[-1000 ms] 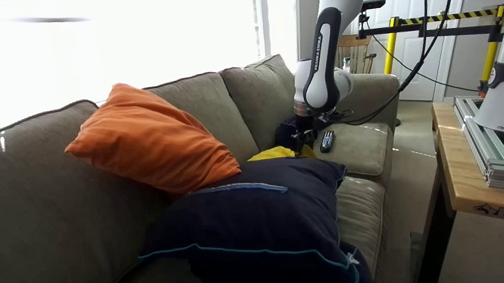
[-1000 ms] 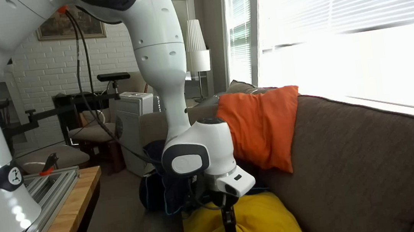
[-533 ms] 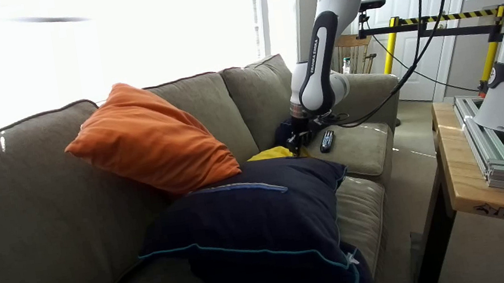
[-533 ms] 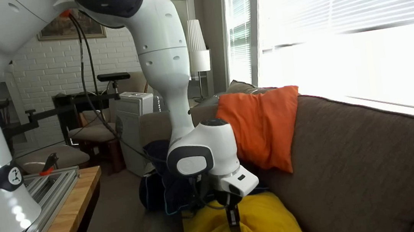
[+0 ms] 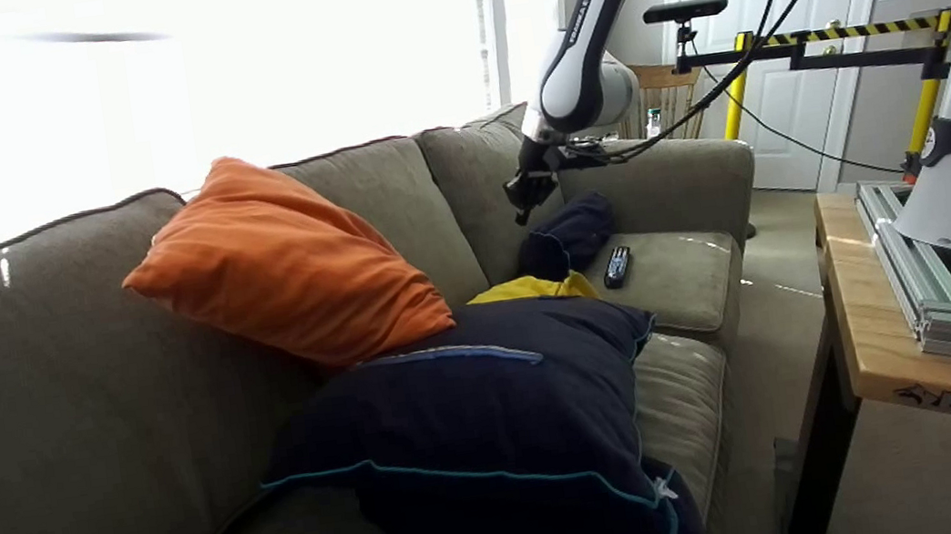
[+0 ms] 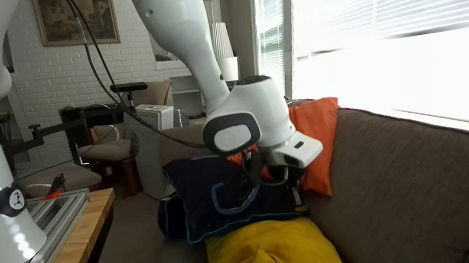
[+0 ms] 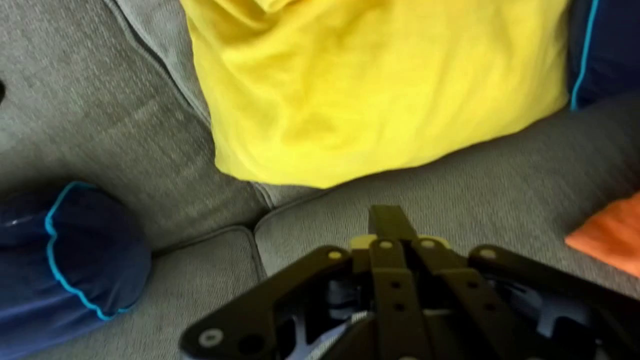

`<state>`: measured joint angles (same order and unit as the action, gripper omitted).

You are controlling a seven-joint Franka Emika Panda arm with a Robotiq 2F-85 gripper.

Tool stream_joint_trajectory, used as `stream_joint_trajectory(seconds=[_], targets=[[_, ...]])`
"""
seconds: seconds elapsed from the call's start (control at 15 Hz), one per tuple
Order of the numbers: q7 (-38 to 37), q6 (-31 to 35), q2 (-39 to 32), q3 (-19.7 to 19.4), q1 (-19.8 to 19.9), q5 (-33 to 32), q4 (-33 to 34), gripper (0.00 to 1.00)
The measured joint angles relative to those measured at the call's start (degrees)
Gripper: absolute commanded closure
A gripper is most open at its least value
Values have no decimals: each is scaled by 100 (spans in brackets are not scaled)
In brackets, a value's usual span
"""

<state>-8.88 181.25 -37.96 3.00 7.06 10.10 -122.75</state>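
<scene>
My gripper [image 7: 395, 222] is shut with nothing between its fingertips. It hangs in the air, tilted toward the sofa's backrest, and appears to touch nothing. In the wrist view a yellow pillow [image 7: 380, 95] lies on the seat just beyond the fingertips; an exterior view shows the same rumpled yellow pillow [image 6: 273, 249] below the gripper [image 6: 300, 205], a peaked fold standing on its top. Beside it rests a navy pillow [image 5: 475, 405] with teal piping. An orange pillow [image 5: 282, 265] leans on the backrest. Another dark blue pillow [image 7: 75, 255] sits at the far sofa end.
The grey-brown sofa [image 5: 394, 204] has a high backrest under a bright window. A remote control [image 5: 616, 267] lies on the seat near the armrest. The robot's base stands on a wooden workbench [image 6: 72, 248] across from the sofa. Cables [image 5: 736, 85] hang loosely along the arm.
My gripper has risen off the yellow pillow, moved toward the backrest and tilted, and its jaws have come together. The pillows have stayed in place.
</scene>
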Motion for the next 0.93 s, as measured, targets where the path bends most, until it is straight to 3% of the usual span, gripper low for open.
stream_joint_trajectory(seconds=[0.33, 0.67, 0.93], targets=[[0, -907, 530, 24, 42, 1, -185, 40], [-68, -1492, 422, -496, -519, -23, -317, 4], [-68, -1482, -65, -538, -676, -23, -323, 0]])
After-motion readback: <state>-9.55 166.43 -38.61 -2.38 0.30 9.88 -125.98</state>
